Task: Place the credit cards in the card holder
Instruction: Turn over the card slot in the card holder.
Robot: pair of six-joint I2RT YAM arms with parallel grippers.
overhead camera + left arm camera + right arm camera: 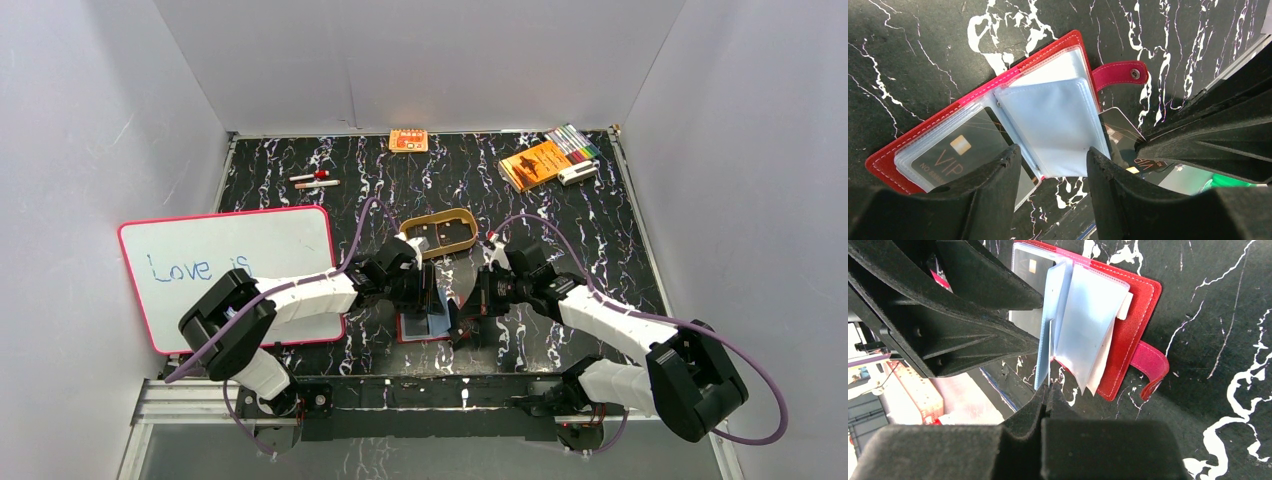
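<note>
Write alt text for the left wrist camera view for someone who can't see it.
A red card holder lies open on a black marbled table, its clear sleeves fanned and a dark VIP card in one. The left gripper hangs open above it; the right gripper pinches a second dark card beside it.

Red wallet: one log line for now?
red leather card holder: open | left gripper: open above it | right gripper: shut on thin VIP credit card

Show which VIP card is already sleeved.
The VIP card under the clear sleeve in the red wallet; the other VIP card is outside, in the right gripper.
</note>
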